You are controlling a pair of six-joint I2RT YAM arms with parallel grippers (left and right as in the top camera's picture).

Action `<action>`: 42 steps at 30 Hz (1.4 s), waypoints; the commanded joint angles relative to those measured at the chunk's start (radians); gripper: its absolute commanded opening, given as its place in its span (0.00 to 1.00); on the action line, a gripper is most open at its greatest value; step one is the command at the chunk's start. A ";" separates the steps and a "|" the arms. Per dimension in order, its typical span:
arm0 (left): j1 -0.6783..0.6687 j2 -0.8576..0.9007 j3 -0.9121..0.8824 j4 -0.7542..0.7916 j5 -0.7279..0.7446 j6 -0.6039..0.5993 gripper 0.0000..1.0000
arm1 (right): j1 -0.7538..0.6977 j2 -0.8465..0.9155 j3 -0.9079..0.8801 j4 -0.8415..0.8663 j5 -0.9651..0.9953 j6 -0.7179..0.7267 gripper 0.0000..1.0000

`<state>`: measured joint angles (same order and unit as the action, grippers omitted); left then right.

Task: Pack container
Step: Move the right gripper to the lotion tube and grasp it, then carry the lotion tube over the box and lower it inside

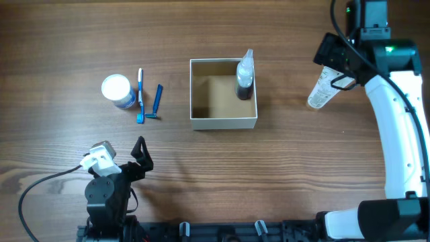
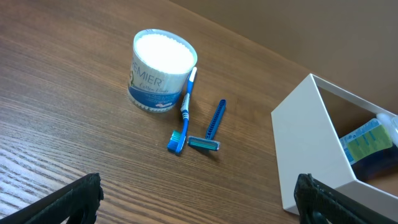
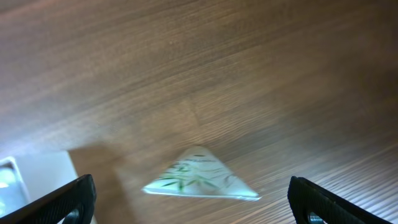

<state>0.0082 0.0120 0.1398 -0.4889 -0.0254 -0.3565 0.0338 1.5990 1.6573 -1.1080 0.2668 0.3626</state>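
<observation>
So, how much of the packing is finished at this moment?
Done: one dark bottle is inside the container. In hand: the right jaws seem open around a white tube to the right of the box, not closed on it. To pack: the tube, the white-lidded jar, the toothbrush and the razor are all outside it; the left jaws are open and empty.

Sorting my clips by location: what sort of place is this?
Probably a robot lab tabletop station, not a bathroom: a wooden table, a white robot arm over it, and toiletries like a razor laid beside a container.
</observation>
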 commanded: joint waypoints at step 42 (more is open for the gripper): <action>-0.006 -0.009 -0.003 0.003 -0.002 0.010 1.00 | -0.068 0.152 -0.113 -0.048 -0.181 -0.481 0.04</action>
<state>0.0082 0.0120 0.1398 -0.4889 -0.0250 -0.3565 -0.0311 1.7489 1.5578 -1.1412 0.0872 -0.1417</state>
